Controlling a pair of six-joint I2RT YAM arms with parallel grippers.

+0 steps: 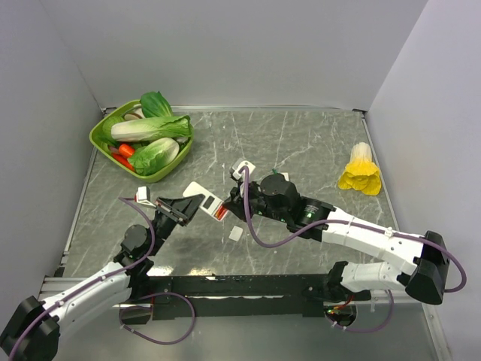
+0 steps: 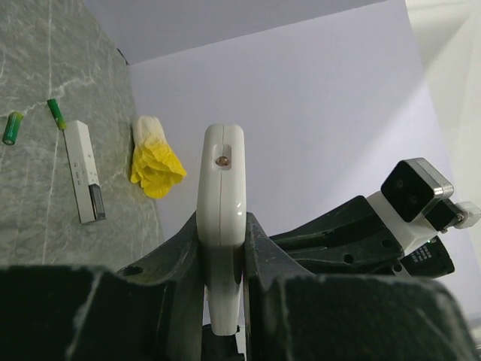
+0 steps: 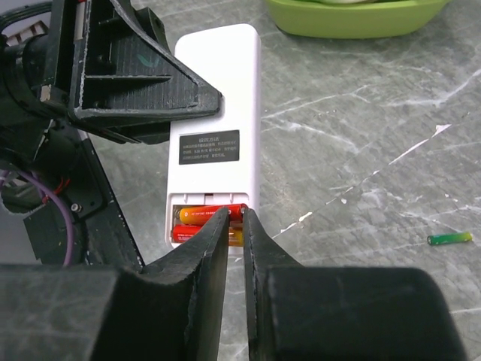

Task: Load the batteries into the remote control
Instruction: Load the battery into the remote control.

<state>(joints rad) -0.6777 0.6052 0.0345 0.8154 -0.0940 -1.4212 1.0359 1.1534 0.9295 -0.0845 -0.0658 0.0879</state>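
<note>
My left gripper (image 1: 189, 207) is shut on the remote control (image 1: 197, 193) and holds it edge-on above the table, as the left wrist view (image 2: 222, 188) shows. In the right wrist view the remote's white back (image 3: 214, 90) faces me, with a dark label and an open battery bay. Two orange-red batteries lie side by side in the bay, the upper battery (image 3: 199, 214) above the lower battery (image 3: 192, 233). In the top view the batteries (image 1: 219, 210) show as a red patch. My right gripper (image 3: 234, 216) has its jaws nearly together, empty, with its tips at the upper battery's right end.
A small white piece (image 1: 236, 234) lies on the table below the remote. A green basket (image 1: 101, 134) of vegetables stands at the back left. A yellow object (image 1: 361, 171) lies at the right. A white-and-black bar (image 2: 83, 171) and a green piece (image 3: 451, 238) lie on the marble top.
</note>
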